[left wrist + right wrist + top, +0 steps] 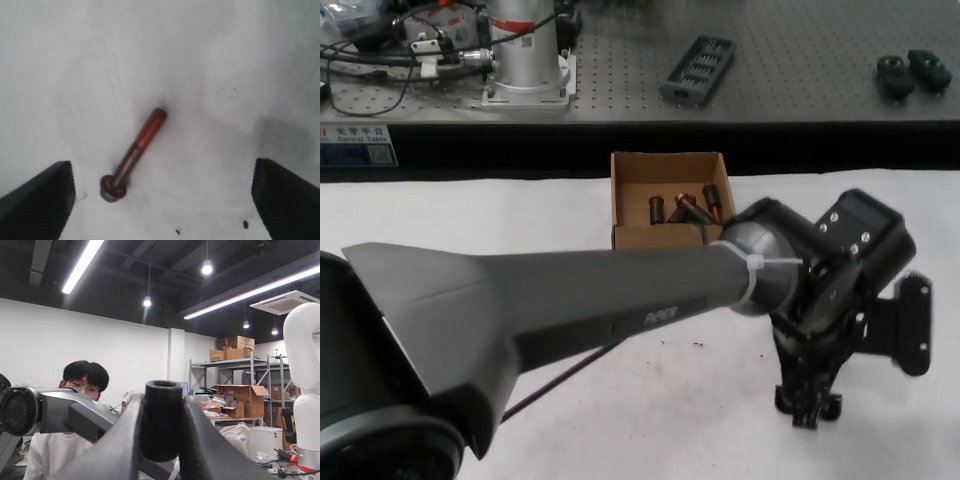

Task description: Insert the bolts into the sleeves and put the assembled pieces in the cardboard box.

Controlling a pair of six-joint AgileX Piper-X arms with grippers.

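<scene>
Directly below spread left claw (162,162), bolt (134,155) lies flat, untouched.

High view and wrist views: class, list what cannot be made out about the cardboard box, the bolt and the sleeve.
Cardboard box: high view, an arm covers its near right corner, so the piece count inside is unsure.
Bolt: left wrist view, head detail too blurred to tell.
Sleeve: right wrist view, its lower end is hidden between the pincers.
</scene>
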